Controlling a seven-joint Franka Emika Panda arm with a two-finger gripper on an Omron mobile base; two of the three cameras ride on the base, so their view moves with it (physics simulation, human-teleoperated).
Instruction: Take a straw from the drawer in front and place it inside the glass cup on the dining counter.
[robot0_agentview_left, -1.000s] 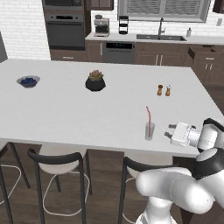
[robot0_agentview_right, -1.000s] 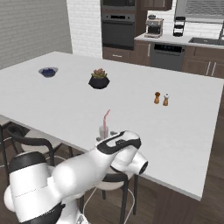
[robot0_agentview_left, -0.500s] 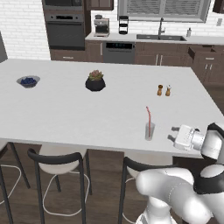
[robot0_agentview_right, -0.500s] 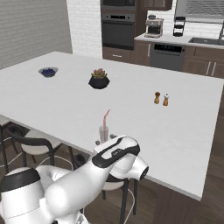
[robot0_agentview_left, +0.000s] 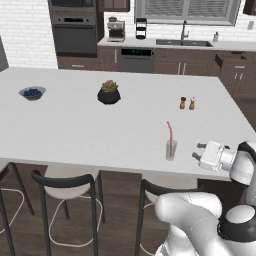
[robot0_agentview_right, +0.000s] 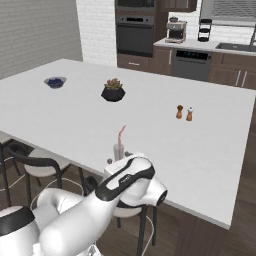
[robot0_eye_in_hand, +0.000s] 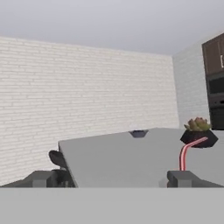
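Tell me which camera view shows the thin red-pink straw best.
The left base view: the thin red-pink straw stands whole in the clear glass cup. The right base view shows it too, with the arm near. The hand view shows its bent top.

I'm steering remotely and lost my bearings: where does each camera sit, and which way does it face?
Left base view: behind the arm on its left, looking forward and down over the dining counter at the glass cup holding the straw; white arm at lower right, gripper beside the cup.
Right base view: behind on the right, same counter; arm from lower left.
Hand view: low, level with the counter top, facing the brick wall; fingers at the bottom.
All three share the straw and the potted plant.
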